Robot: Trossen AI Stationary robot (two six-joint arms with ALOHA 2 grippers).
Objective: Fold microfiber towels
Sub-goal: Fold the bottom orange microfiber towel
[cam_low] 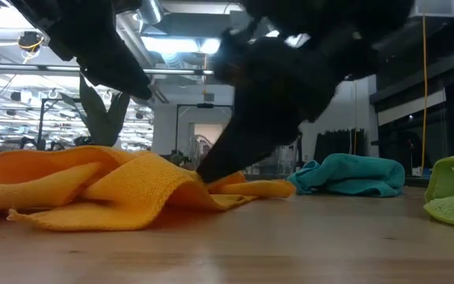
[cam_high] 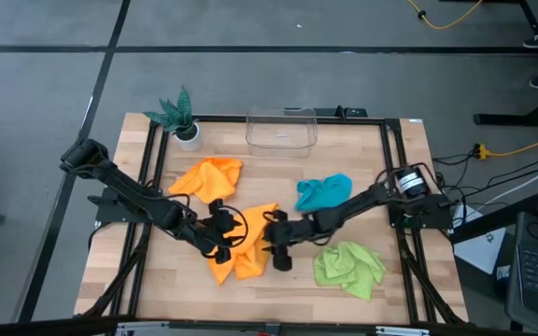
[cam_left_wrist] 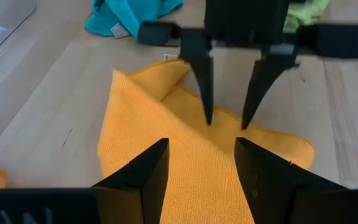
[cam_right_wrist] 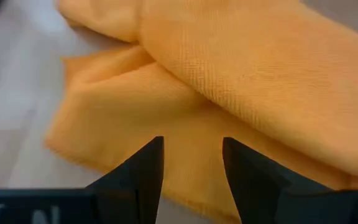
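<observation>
Two spread claws — left claw (cam_high: 220, 231), right claw (cam_high: 276, 245) — over one rumpled orange towel (cam_high: 247, 245), nothing gripped.

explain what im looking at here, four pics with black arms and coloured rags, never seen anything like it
It is a two-armed robot at a wooden table, set to fold small towels. One picture looks down from above, one looks level along the tabletop, and two come from cameras on the arms' wrists. The left gripper and the right gripper both stand open over the front orange towel, facing each other; neither holds it. Also lying crumpled on the table are a second orange towel, a teal towel and a lime green towel. At the back are a small plant and a clear plastic bin.
</observation>
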